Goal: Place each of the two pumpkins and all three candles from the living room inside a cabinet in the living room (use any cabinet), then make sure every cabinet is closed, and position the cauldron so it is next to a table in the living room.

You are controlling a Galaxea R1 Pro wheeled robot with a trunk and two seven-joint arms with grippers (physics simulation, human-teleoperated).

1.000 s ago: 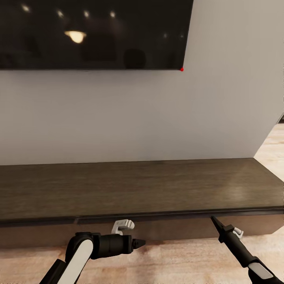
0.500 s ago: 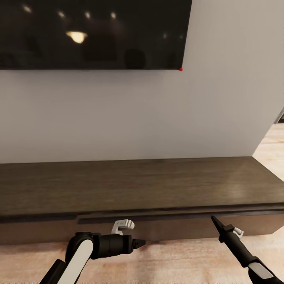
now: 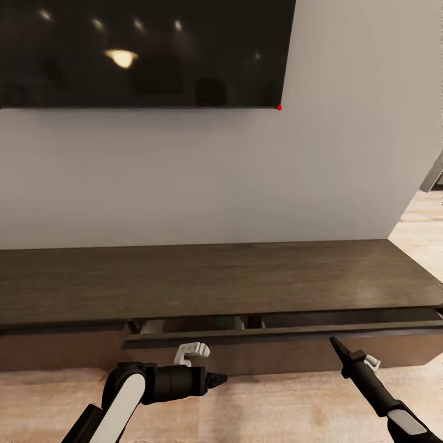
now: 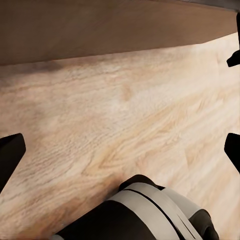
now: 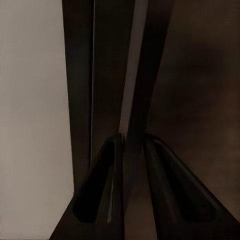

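The dark brown cabinet (image 3: 209, 277) runs along the wall under the TV. Its long drawer front (image 3: 271, 354) stands pulled out a little, and a narrow gap (image 3: 197, 323) behind it shows dividers and dark compartments. My right gripper (image 3: 333, 341) is at the top edge of that drawer front. In the right wrist view the gripper (image 5: 131, 140) is shut on the thin edge. My left gripper (image 3: 216, 379) hangs low over the floor in front of the cabinet, open and empty, with its fingertips (image 4: 11, 152) wide apart. The pumpkins, candles, cauldron and table are out of view.
A black wall TV (image 3: 141, 52) hangs above the cabinet on a pale wall (image 3: 203, 178). Light wood plank floor (image 3: 277, 406) lies in front of the cabinet. At the right the wall ends and more floor (image 3: 424, 221) shows past the corner.
The drawer front has slid out from the cabinet, opening a gap that was shut a second ago. The whole view has shifted slightly, so the camera has moved. Both arms sit the same in the picture.
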